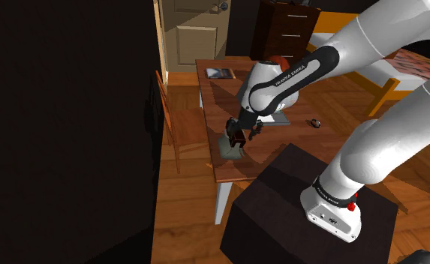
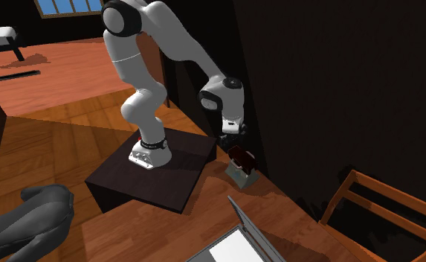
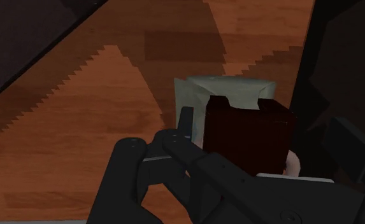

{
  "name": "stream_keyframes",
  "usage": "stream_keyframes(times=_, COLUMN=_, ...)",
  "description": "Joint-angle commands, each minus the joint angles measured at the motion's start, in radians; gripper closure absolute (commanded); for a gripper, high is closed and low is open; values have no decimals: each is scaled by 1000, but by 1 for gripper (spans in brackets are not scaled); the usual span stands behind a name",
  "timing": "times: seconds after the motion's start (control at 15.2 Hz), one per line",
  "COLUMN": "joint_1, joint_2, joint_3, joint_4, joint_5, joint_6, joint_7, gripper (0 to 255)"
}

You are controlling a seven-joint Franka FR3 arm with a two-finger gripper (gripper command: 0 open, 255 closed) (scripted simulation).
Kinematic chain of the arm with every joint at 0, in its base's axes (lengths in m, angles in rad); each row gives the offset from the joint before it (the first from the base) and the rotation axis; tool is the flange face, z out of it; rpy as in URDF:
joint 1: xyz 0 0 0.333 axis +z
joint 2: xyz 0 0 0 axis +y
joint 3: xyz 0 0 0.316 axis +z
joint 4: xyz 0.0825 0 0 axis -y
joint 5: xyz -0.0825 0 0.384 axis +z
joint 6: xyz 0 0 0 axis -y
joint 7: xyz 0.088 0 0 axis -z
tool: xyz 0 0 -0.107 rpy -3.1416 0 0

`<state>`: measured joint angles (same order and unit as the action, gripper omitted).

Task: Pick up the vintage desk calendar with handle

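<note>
The desk calendar (image 1: 238,138) is a dark red block on a pale grey base, standing near the wooden table's (image 1: 239,171) front corner. In the second exterior view the calendar (image 2: 242,158) sits on the tabletop just under the hand. My black gripper (image 1: 236,129) (image 2: 230,140) hangs low over it. In the wrist view the calendar (image 3: 248,137) lies between my fingers; the gripper (image 3: 264,122) is open. One fingertip (image 3: 186,121) is close beside the block, the other (image 3: 348,147) stands well off it, and neither touches.
A grey laptop (image 2: 237,238) (image 1: 279,116) lies further along the table, and a flat picture (image 1: 221,73) at its far end. A wooden chair (image 1: 172,120) (image 2: 382,201) stands beside the table. A dark wall (image 1: 63,127) lies close beyond it. My stand (image 1: 303,210) adjoins the table.
</note>
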<state>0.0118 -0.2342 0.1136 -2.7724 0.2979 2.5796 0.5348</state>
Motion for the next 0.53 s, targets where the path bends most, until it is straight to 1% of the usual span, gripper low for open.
stream_keyframes(times=0.0, joint_1=6, joint_2=32, joint_3=1, joint_4=-7, joint_5=13, joint_6=40, joint_7=-8, gripper=0)
stream_keyframes(times=0.13, joint_1=10, joint_2=64, joint_3=0, joint_4=-10, joint_5=25, joint_6=76, joint_7=-20, gripper=0)
stream_keyframes(times=0.26, joint_1=12, joint_2=74, joint_3=0, joint_4=-11, joint_5=29, joint_6=86, joint_7=-24, gripper=0)
stream_keyframes(times=0.33, joint_1=12, joint_2=73, joint_3=1, joint_4=-10, joint_5=29, joint_6=84, joint_7=-23, gripper=255)
stream_keyframes(times=0.46, joint_1=11, joint_2=72, joint_3=0, joint_4=-10, joint_5=28, joint_6=83, joint_7=-23, gripper=255)
